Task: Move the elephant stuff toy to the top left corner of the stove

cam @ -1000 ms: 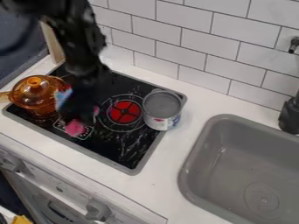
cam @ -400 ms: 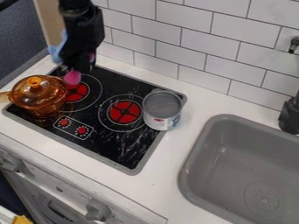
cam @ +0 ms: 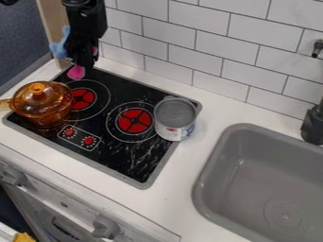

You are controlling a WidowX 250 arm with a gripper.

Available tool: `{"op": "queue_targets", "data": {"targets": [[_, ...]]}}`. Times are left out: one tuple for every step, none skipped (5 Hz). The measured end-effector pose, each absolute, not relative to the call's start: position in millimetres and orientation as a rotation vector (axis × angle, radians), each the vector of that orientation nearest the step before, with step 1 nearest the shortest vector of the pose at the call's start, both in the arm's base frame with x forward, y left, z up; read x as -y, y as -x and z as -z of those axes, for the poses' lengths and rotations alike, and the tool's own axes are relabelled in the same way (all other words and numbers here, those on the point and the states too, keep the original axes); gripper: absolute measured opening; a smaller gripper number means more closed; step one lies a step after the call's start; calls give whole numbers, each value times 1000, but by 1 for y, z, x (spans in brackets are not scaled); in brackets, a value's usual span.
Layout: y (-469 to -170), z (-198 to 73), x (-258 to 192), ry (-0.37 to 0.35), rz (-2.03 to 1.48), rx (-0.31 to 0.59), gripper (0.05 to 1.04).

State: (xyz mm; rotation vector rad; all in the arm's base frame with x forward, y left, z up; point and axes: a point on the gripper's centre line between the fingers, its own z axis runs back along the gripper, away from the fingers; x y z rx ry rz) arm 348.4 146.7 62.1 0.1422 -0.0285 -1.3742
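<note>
Blue elephant (cam: 60, 48) — near-upright; pink end (cam: 75, 72) down

Stove (cam: 129, 158), with pot (cam: 43, 104) on its left end and can (cam: 174, 122) at its right edge; sink (cam: 200, 185) to its right, wall (cam: 194, 60) behind it, knobs (cam: 106, 227) before it.

Arm (cam: 84, 18) at upper left; pincer (cam: 82, 60) hanging down, clamped.

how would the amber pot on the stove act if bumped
The amber pot looks like glass, so probably stiff and breakable. Its domed lid seems separate and could rattle or slip. The handle sticking out sideways might make it swivel if pushed.
</note>
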Motion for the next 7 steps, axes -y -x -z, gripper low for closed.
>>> {"op": "queue_targets", "data": {"targets": [[-357,-50,-165,-119,1357,9,223],[-363,-44,-182,-116,1344,12,223],[-369,-31,-184,-83,1342,25,223],[-368,-25,-187,-65,1334,16,258],[-369,-25,-185,-58,1334,33,554],[-365,-20,-180,-21,1327,46,863],[-359,-26,-177,-22,1332,39,1012]]}}
